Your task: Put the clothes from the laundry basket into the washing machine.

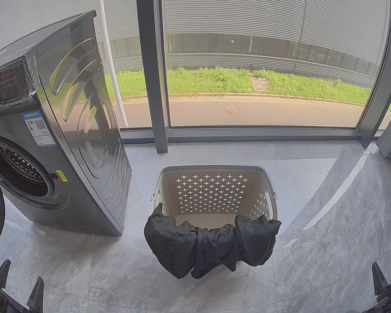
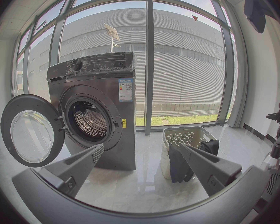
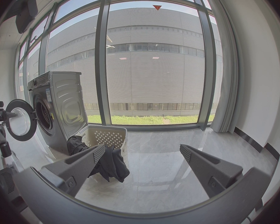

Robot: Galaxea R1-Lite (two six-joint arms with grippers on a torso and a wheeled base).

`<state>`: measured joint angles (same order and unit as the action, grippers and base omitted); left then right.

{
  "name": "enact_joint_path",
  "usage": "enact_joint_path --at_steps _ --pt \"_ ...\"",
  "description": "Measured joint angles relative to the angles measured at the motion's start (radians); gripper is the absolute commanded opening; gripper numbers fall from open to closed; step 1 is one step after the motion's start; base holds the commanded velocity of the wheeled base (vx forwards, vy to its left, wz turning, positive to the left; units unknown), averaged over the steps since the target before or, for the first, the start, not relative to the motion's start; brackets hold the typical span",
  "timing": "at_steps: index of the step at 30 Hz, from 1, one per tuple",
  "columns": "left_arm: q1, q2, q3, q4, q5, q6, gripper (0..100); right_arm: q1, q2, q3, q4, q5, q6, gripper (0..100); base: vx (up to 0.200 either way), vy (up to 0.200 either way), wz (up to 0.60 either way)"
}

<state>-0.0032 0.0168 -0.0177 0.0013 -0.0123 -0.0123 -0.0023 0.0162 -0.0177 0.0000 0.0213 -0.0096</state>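
Note:
A beige laundry basket (image 1: 213, 172) stands on the floor in front of me. Black clothes (image 1: 206, 244) hang over its near rim, partly outside. The grey washing machine (image 1: 52, 122) stands to the left with its round door (image 2: 31, 131) swung wide and the drum (image 2: 90, 122) showing. My left gripper (image 1: 19, 281) is low at the near left, open and holding nothing. My right gripper (image 1: 389, 266) is low at the near right, also open and holding nothing. Both are well short of the basket (image 2: 183, 137). The right wrist view shows the basket (image 3: 110, 136) with the clothes (image 3: 107, 162) draped on it.
A tall window wall with a dark pillar (image 1: 154, 66) runs behind the basket and machine. A curtain (image 3: 227, 87) hangs at the far right. Smooth grey floor (image 1: 334, 222) lies open around the basket.

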Motion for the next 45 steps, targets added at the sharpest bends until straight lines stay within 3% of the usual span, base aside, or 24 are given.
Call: enact_joint_path --at_steps 11,19,25,32,37,45 --pt "0.000 0.000 0.000 -0.001 0.000 0.000 100 -0.001 0.000 -0.004 -0.035 0.001 0.018 100 0.000 0.000 0.00" --pt "0.000 0.000 0.000 0.000 -0.001 0.000 100 0.045 0.093 -0.177 -0.014 0.074 0.049 100 0.000 0.000 0.00" --pt "0.000 0.000 0.000 0.000 -0.001 0.000 100 0.142 0.321 -0.216 -0.074 0.138 0.071 100 0.000 0.000 0.00" --pt "0.000 0.000 0.000 0.000 -0.001 0.000 100 0.263 0.649 -0.235 -0.198 0.175 0.080 100 0.000 0.000 0.00" --pt "0.000 0.000 0.000 0.000 -0.001 -0.002 100 0.308 0.894 -0.259 -0.306 0.181 0.085 100 0.000 0.000 0.00" --pt "0.000 0.000 0.000 0.000 -0.001 -0.003 100 0.364 1.292 -0.312 -0.553 0.142 0.094 100 0.000 0.000 0.00"
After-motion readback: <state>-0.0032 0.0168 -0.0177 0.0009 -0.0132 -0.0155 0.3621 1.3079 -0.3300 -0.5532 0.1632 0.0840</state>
